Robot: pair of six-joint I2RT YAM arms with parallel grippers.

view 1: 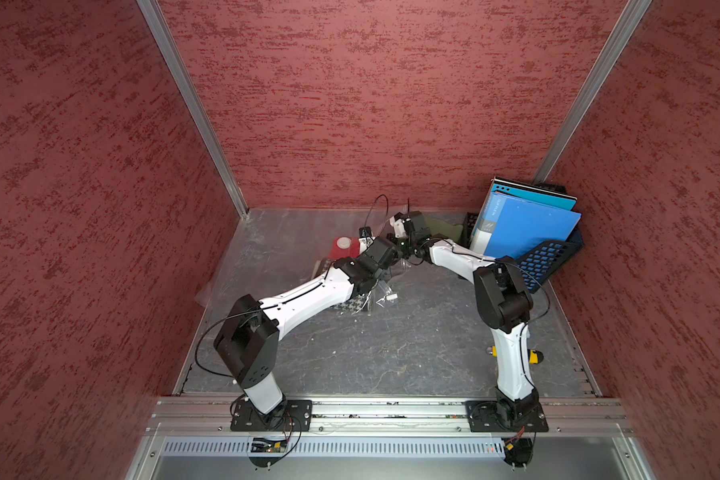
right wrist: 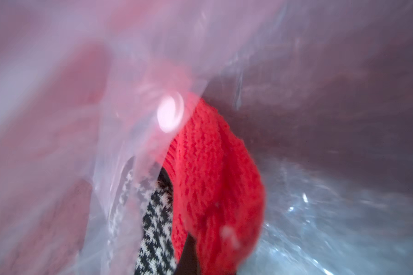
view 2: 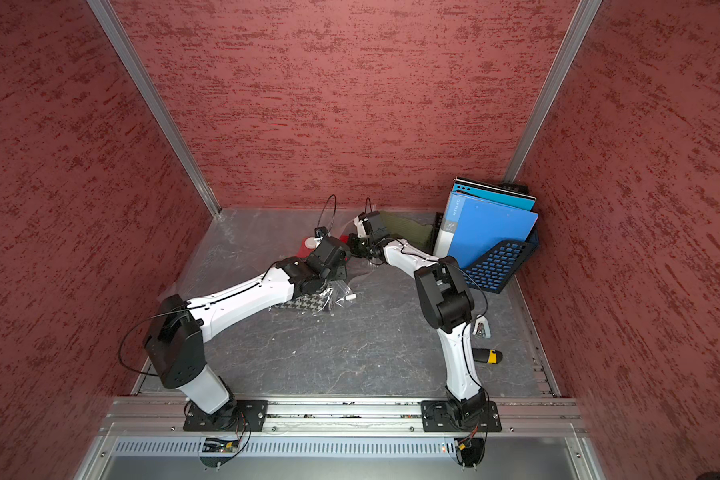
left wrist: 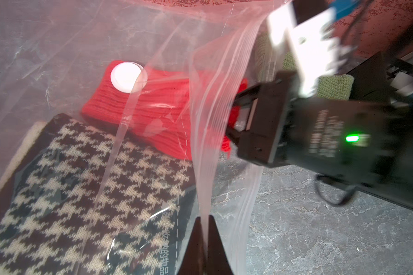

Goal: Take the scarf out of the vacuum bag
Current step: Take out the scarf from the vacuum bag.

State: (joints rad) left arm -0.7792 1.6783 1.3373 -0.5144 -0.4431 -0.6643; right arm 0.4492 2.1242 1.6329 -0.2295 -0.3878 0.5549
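Left claw [left wrist: 204,240]: pressed together on the zip edge [left wrist: 227,114] of the bag [left wrist: 81,47], holding the mouth up.
Risk at the left claw: the slick film may slide out of the pinch. The mouth would then drop over the other claw and trap the cloth.
Right claw [left wrist: 235,121]: reaches into the mouth with its tips pressed together, apparently on the near end of the red scarf [left wrist: 153,107].
Risk at the right claw: a pinch on the fringe alone may slip off. A layer of film caught with it would drag the whole bag along.
Risk beside it: the checked scarf [left wrist: 81,178] touches the red one and may ride out too.
Where the scarf is: mostly inside the bag, ahead of the right claw and beyond the edge the left claw holds.
Look of the scarf: folded red rib knit, soft and thick, with the white valve cap [left wrist: 126,76] over its far end.
Look of the bag: clear, creased and slack, not sucked flat.
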